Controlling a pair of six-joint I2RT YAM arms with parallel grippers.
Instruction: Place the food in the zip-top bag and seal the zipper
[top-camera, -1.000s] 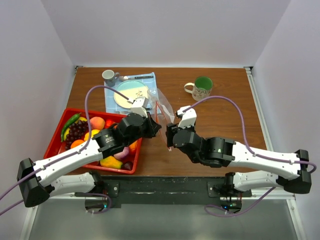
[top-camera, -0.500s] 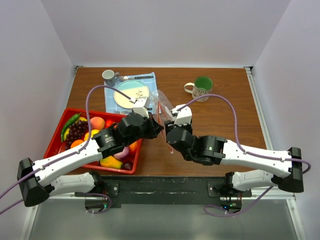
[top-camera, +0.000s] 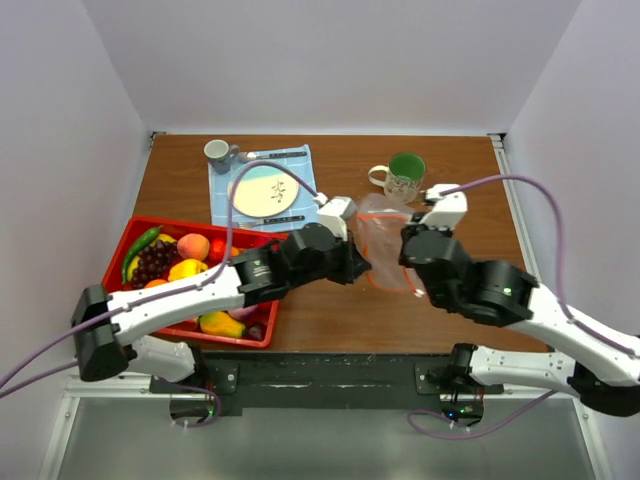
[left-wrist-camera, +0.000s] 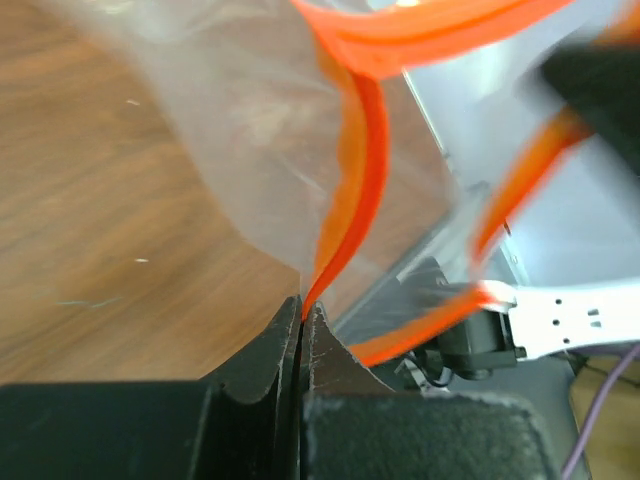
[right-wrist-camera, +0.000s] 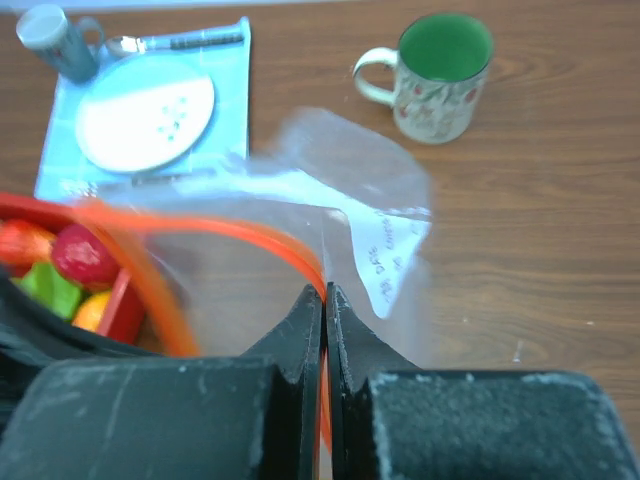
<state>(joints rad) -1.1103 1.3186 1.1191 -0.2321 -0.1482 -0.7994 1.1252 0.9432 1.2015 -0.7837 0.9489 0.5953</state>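
Two YAM arms meet over the centre of a wooden table (top-camera: 340, 160), each pinching one side of a bag's mouth.

A red tray (top-camera: 112, 272) sits well to the left gripper's (top-camera: 362, 266) left, alongside its forearm. It holds the food (top-camera: 192, 247): peach, grapes, green pepper and yellow and orange pcs.

The clear zip-top bag (top-camera: 388, 232) hangs between the two grippers, its body reaching away from both fingertips toward the far side of the table. The mouth is parted into a loop.

L wrist view: jaws pressed together, tips clamped on the orange zipper (left-wrist-camera: 360, 170), which curves up from the fingertips. R wrist view: the right gripper (right-wrist-camera: 325, 295) is likewise pinched tight on the zipper strip, with the film just beyond its tips.

Beyond the left gripper and to its left lies a blue mat (top-camera: 225, 200) with a plate (top-camera: 265, 190) on it. A green-lined mug (top-camera: 404, 176) stands beyond the right gripper, past the bag. A spoon (top-camera: 270, 154) and a small cup (top-camera: 216, 151) sit at the mat's far edge.
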